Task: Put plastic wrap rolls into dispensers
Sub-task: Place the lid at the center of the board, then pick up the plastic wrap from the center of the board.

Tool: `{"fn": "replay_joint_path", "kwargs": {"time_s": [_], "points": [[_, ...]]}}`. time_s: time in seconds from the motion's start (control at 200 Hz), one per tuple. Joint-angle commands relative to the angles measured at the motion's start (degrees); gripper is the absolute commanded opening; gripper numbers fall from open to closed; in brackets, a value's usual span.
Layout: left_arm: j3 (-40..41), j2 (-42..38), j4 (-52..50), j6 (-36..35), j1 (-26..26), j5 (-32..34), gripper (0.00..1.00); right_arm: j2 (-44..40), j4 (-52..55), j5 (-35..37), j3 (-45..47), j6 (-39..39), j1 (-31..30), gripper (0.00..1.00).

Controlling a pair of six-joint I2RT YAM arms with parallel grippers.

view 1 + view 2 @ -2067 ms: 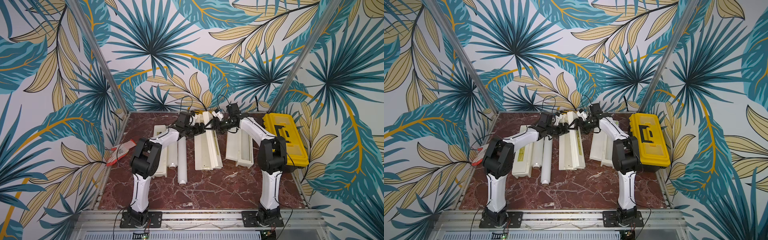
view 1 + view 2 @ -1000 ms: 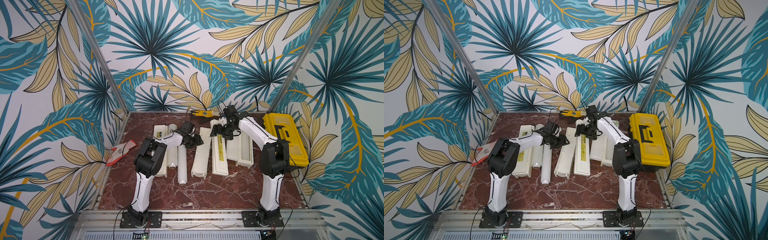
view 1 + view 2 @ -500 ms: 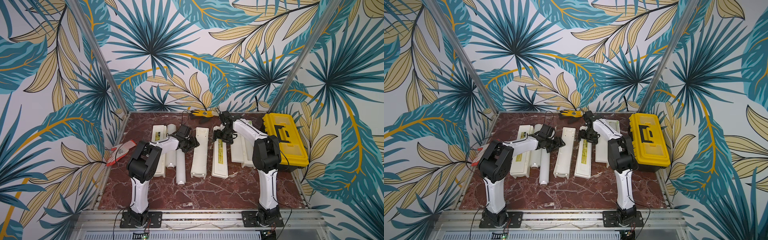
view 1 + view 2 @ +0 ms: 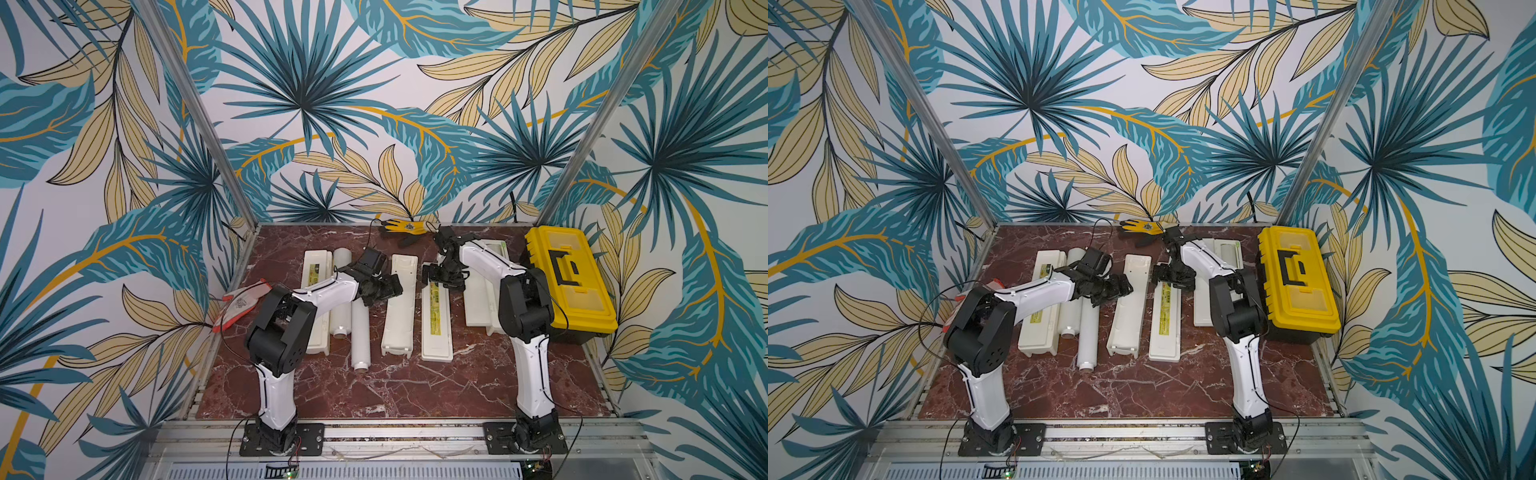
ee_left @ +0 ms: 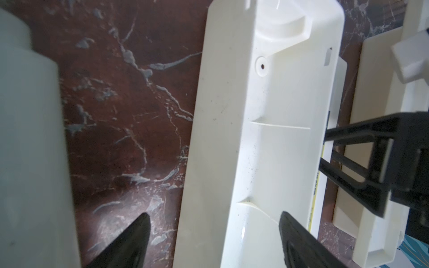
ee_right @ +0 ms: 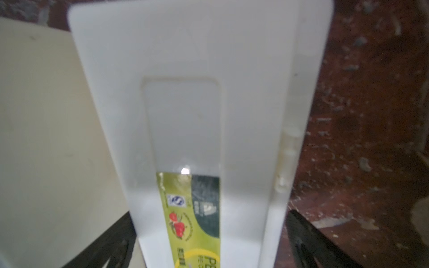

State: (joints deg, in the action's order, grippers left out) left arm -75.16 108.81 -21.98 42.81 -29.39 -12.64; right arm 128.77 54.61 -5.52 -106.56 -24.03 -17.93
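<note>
In the middle of the table two long cream dispenser parts lie side by side: a plain one (image 4: pixel 400 320) and one with a yellow-green label (image 4: pixel 436 328). My left gripper (image 5: pixel 213 219) hangs open over the plain part's (image 5: pixel 255 116) edge, one fingertip above it and the other above the marble. My right gripper (image 6: pixel 212 225) stands open astride the labelled part's (image 6: pixel 185 116) far end. Two plastic wrap rolls (image 4: pixel 340 322) (image 4: pixel 360 340) lie on the table under my left arm, beside a closed labelled dispenser (image 4: pixel 318 332). An opened dispenser (image 4: pixel 482 303) lies under my right arm.
A yellow-black toolbox (image 4: pixel 569 291) stands along the right edge. A yellow glove (image 4: pixel 405 226) lies at the back wall, and a red-white glove (image 4: pixel 243 303) lies at the left edge. The table's front strip (image 4: pixel 395 386) is bare marble.
The two cream parts, held up together at the back before, now lie flat and apart on the table. Both grippers have opened wider and let go of them.
</note>
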Motion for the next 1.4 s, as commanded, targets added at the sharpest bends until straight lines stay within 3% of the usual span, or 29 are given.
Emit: {"fn": "replay_joint_path", "kwargs": {"time_s": [0.0, 0.235, 0.401, 0.591, 0.866, 1.106, 1.227, 1.392], "points": [[-3.5, -3.25, -3.68, -2.86, -0.08, 0.87, 0.88, 1.7, 2.21, 2.41, -1.15, 0.57, 0.53, 0.99], [-0.8, -11.55, -11.87, -5.4, -0.41, 8.78, 0.87, -5.43, 1.74, 5.5, 0.79, 0.94, 0.44, 0.99], [4.55, -13.69, -15.33, -4.58, -0.43, 11.08, 0.82, -10.1, -1.88, 2.83, 4.69, 0.67, 0.19, 0.99], [7.36, -12.65, -17.65, -1.14, -0.49, 12.37, 0.76, -13.97, -5.74, -0.31, 8.41, 0.95, -0.33, 0.99], [6.87, -9.15, -21.8, 1.02, -1.44, 18.13, 0.77, -15.27, -6.97, -4.47, 10.85, 1.77, -0.42, 0.96], [4.15, 0.07, -23.46, 1.52, -1.9, 17.83, 0.76, -16.62, -8.53, -5.46, 12.95, 2.31, -0.44, 0.95], [2.97, 3.41, -23.75, 1.56, -1.97, 17.34, 0.66, -17.11, -8.66, -5.64, 13.3, 2.54, -0.43, 0.95], [2.31, 3.52, -24.02, 1.8, -2.08, 16.75, 0.4, -18.38, -9.48, -5.71, 13.89, 2.73, -0.43, 0.92]]}}
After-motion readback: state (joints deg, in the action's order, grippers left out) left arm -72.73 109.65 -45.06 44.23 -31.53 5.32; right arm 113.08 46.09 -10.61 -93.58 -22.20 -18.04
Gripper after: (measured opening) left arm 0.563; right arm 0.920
